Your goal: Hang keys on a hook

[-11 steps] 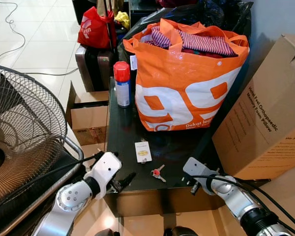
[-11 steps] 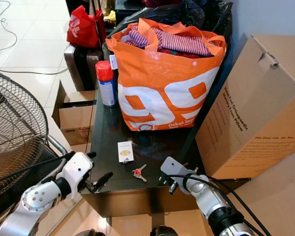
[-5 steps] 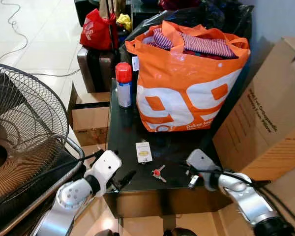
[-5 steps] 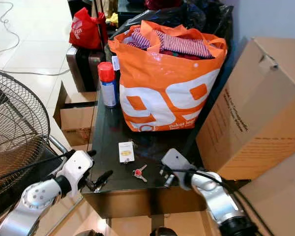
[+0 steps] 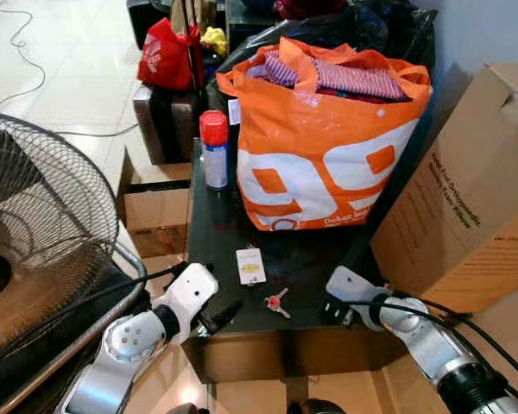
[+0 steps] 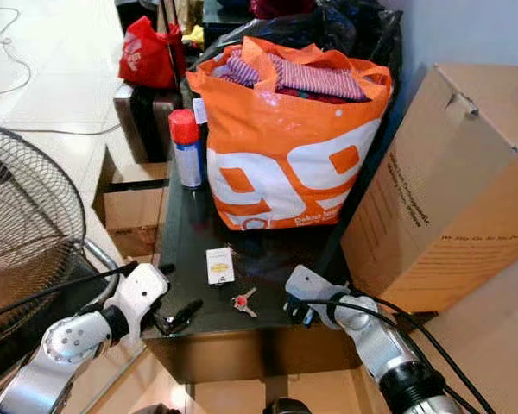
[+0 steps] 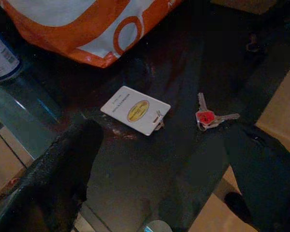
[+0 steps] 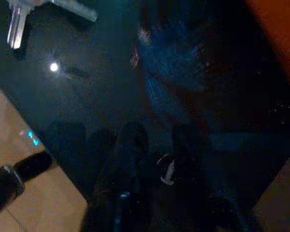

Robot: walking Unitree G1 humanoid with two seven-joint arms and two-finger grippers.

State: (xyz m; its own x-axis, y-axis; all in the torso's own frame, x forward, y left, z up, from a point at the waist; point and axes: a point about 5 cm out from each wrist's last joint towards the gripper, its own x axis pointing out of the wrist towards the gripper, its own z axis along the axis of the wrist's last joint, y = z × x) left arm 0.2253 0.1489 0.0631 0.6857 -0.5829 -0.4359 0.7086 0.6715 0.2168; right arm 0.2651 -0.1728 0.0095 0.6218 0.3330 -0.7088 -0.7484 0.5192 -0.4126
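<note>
The keys (image 5: 277,302) with a red head lie flat at lower centre on the black table (image 5: 216,233): light, rigid, slippery; best pinched at the head. Left gripper (image 5: 223,316) is spread open and empty; I cannot tell the right gripper's (image 5: 335,314) finger state.

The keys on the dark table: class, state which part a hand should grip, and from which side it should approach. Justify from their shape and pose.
Grip the red head of the keys, coming straight down from above. They lie flat on the table with blades splayed, so the thicker head probably offers the best hold. The right hand is nearer.
</note>
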